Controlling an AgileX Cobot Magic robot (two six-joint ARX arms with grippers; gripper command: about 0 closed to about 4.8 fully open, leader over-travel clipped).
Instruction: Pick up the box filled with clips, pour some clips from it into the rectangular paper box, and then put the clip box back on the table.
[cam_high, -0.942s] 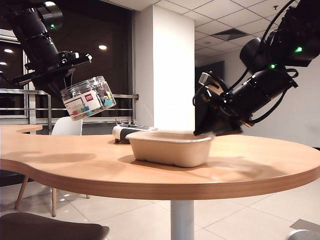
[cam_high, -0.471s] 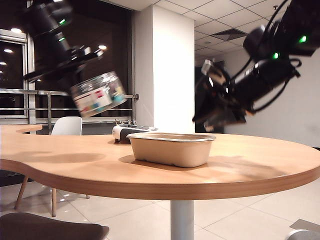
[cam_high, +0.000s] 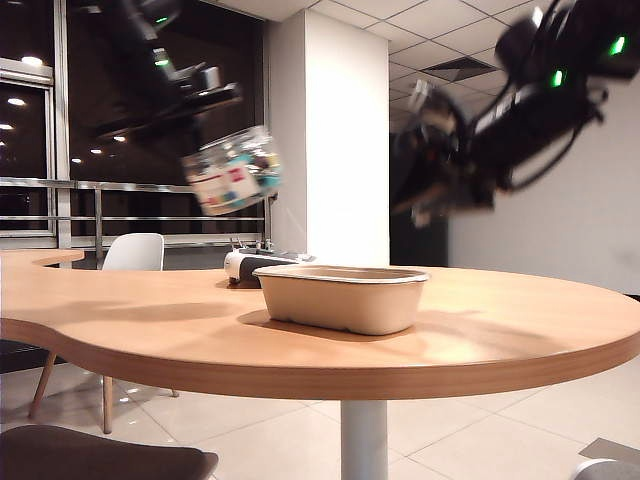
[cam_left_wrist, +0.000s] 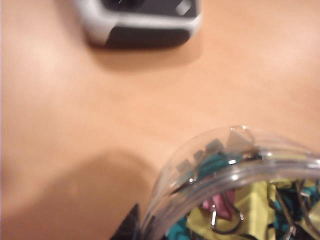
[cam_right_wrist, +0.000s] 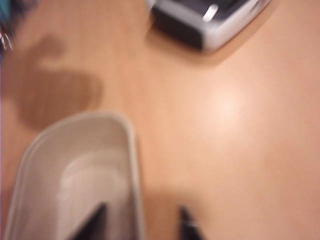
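Above table: left tool clamping clip tub (right tool agape).

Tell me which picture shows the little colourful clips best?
The left wrist view: the clips sit close up inside the clear tub, teal, pink and yellow. The exterior view shows them only as blurry colours in the tilted tub held aloft by the left gripper. The right wrist view shows no recognisable clips.
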